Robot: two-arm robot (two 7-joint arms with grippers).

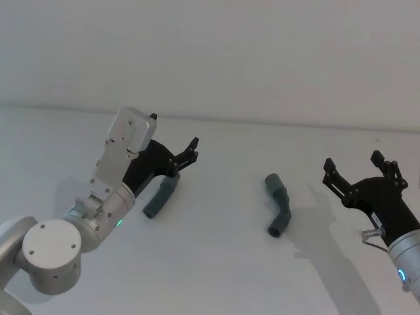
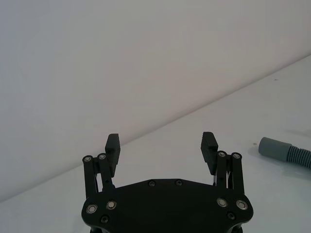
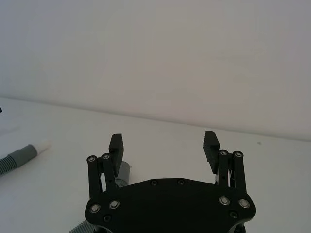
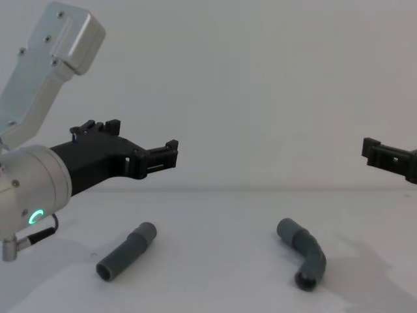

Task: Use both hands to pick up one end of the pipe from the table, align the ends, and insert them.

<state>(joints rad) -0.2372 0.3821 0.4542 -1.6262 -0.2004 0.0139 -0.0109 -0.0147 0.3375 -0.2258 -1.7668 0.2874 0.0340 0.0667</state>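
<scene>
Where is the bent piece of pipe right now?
The curved piece lies flat on the white table, right of centre in the head view, between the straight piece and the right gripper, untouched.

Soft even light, faint shadows

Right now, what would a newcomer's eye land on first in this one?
Two open black grippers hang above the white table: the left gripper over the straight piece on the left, and the right gripper to the right of the curved piece. Both grey pieces lie apart on the table, untouched.
</scene>
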